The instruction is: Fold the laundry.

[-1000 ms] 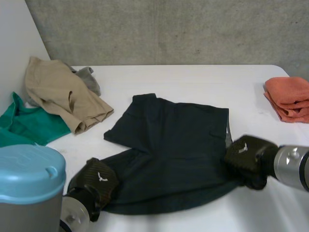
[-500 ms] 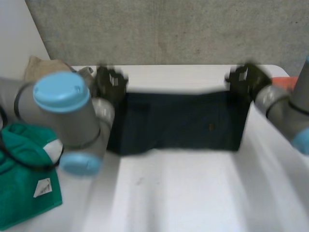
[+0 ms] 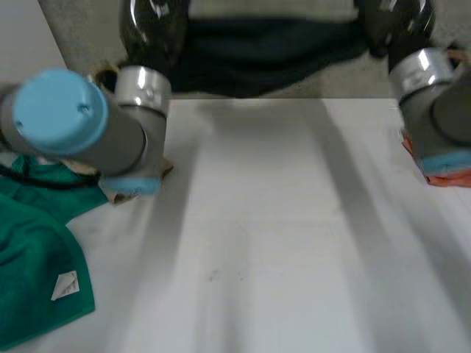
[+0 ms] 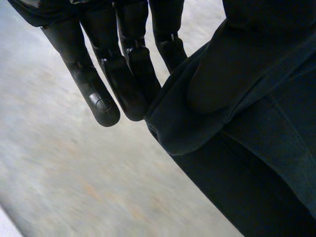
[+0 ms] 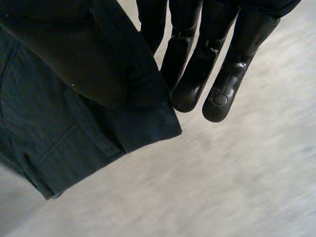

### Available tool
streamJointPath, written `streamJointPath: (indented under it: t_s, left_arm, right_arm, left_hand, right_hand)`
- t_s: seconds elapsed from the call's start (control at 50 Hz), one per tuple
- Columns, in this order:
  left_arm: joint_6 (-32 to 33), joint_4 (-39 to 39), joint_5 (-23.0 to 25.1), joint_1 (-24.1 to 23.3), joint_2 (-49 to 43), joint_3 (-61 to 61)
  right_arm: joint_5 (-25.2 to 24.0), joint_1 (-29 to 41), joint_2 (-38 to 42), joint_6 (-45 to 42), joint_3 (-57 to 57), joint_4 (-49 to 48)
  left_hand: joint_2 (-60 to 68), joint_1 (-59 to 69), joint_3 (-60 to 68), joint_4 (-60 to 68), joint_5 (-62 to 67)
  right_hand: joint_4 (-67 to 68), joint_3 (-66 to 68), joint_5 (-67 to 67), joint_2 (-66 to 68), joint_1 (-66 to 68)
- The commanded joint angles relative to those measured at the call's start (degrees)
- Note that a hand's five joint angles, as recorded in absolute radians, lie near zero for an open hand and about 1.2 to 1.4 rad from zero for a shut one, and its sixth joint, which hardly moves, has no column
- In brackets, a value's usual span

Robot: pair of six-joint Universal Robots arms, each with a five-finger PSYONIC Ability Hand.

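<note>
Head view, starting at the left: a crumpled green cloth (image 3: 37, 250) with a small white tag (image 3: 65, 285) lies on the white table (image 3: 280, 243), below my left arm (image 3: 81, 132). My left hand (image 3: 151, 29) is raised above the table's far edge. A dark garment (image 3: 272, 51) stretches from it across to my right hand (image 3: 401, 26). Its long axis runs level from hand to hand. Its lower edge sags softly between them, clear of the table. Below the right hand, an orange cloth (image 3: 450, 175) peeks out beside the right arm (image 3: 441, 110).

In the left wrist view, straight fingers (image 4: 123, 74) lie behind one corner of the dark garment. The thumb (image 4: 227, 74) presses on it from the front, so I read this hand as pinching the cloth. The fabric looks matt and fairly thick, with a stitched band along its edge.

In the right wrist view, the thumb (image 5: 89, 64) clamps the opposite corner against straight fingers (image 5: 197, 74), again a firm pinch. The weave here shows fine ribs, a squared hemmed corner and a stitched pocket seam.
</note>
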Motion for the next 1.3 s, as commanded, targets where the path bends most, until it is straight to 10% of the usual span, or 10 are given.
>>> streamJointPath:
  t_s: [0.02, 0.28, 0.72, 0.86, 1.02, 1.3]
  left_arm:
    - [0.05, -1.46, -0.42, -1.75, -3.51, -10.76]
    - [-0.21, -23.67, -10.70, -3.68, -0.82, -19.37]
    - [-3.98, -55.51, -10.62, -16.15, 19.77, -41.27]
    - [-5.75, -53.07, -10.70, -13.80, 19.51, -36.70]
    - [-5.04, -48.85, -10.53, -10.80, 20.30, -32.31]
    - [-5.13, -44.18, -8.95, -5.97, 17.58, -29.75]
  right_arm:
    - [-0.32, 0.05, 5.89, -0.88, 9.48, 3.61]
    - [0.20, 0.05, 2.65, -3.69, 18.62, 20.83]
    - [-0.59, -0.75, -20.91, -21.97, 38.75, 64.26]
    - [-2.43, -0.83, -20.91, -21.80, 38.93, 61.46]
    - [-3.31, -0.57, -20.74, -20.04, 38.76, 58.02]
    - [-4.54, -0.66, -20.65, -15.38, 36.82, 53.36]
  left_hand:
    - [11.41, 17.36, 11.49, 11.06, 12.72]
    - [11.41, 17.36, 11.49, 11.06, 12.72]
    - [11.41, 17.36, 11.49, 11.06, 12.72]
    - [11.27, 17.21, 11.34, 10.92, 12.57]
    - [-48.58, -42.63, -48.50, -48.92, -47.27]
    - [-41.72, -35.78, -41.65, -42.07, -40.42]
  right_hand:
    - [11.91, 11.57, 13.08, 12.68, 23.75]
    - [11.91, 11.57, 13.08, 12.68, 23.75]
    - [11.91, 11.57, 13.08, 12.68, 23.75]
    - [11.91, 11.57, 13.08, 12.68, 23.75]
    - [11.91, 11.57, 13.08, 12.68, 23.75]
    - [11.91, 11.57, 13.08, 12.68, 23.75]
